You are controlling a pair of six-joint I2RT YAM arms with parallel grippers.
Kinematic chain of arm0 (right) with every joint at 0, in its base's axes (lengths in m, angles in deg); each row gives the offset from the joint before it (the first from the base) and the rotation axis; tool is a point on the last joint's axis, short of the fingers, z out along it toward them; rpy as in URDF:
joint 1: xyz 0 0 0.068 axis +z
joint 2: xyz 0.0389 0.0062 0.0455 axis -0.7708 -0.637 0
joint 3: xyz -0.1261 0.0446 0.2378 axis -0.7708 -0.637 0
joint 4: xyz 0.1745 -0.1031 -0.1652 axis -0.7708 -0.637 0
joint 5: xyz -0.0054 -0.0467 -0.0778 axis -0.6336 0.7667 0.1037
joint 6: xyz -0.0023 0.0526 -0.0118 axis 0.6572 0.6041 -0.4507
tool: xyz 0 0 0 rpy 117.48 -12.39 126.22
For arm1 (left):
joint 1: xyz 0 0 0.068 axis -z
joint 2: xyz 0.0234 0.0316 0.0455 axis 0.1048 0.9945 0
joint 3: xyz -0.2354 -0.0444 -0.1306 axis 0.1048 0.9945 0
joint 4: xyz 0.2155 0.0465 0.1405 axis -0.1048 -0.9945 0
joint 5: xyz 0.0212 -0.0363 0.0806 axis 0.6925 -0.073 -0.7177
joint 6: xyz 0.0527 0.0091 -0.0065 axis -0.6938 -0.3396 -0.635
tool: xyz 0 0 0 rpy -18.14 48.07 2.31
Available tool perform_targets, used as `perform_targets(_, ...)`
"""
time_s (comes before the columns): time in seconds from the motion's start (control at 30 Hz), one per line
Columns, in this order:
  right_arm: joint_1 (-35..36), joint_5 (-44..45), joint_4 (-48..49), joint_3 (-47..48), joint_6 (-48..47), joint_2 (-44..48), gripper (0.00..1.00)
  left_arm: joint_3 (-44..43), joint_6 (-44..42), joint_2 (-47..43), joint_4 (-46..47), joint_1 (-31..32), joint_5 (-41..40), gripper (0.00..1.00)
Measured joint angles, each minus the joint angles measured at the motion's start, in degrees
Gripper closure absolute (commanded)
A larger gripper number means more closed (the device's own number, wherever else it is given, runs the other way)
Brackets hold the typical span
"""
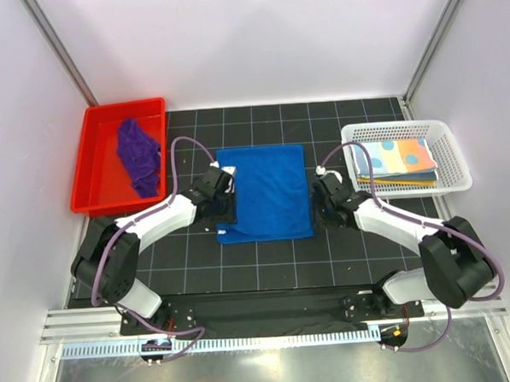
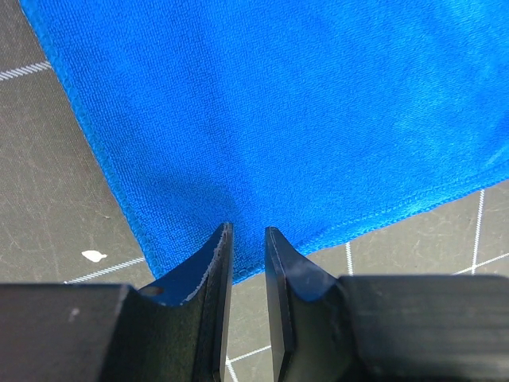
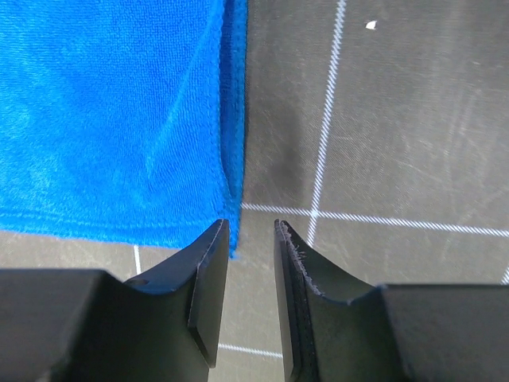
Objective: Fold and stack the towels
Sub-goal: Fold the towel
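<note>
Black gridded matting is seen under both arms. The left gripper is held with its jaws parted by a narrow slit, and nothing is clamped between them. The blue towel is spread flat just ahead of those tips, its hem reaching under one finger. The right gripper is likewise held slightly parted and empty, with a corner of the same towel just ahead of one tip and bare mat ahead of the other. Well outward of the left jaws, a crumpled purple towel is seen in a red tray. Well outward of the right jaws, a folded patterned towel is seen in a white mesh basket.
</note>
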Motion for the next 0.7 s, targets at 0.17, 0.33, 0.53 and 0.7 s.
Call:
perform_targets(0.17, 1.33, 0.04, 1.57, 0.68, 0.68, -3.28, 0.64, -0.24, -0.15, 0.00, -0.42, 0.00, 0.04, 0.74)
perform_targets(0.33, 3.19, 0.37, 2.71, 1.49, 1.11, -5.09, 0.64, -0.24, -0.17, 0.00, -0.44, 0.00, 0.04, 0.74)
perform_targets(0.53, 3.98, 1.51, 3.28, 2.12, 1.40, -7.19, 0.64, 0.22, -0.22, -0.02, -0.42, 0.02, 0.04, 0.74)
perform_targets(0.7, 4.00, 2.75, 3.26, 2.14, 1.70, -7.61, 0.67, 0.87, -0.24, -0.02, -0.44, 0.02, 0.04, 0.75)
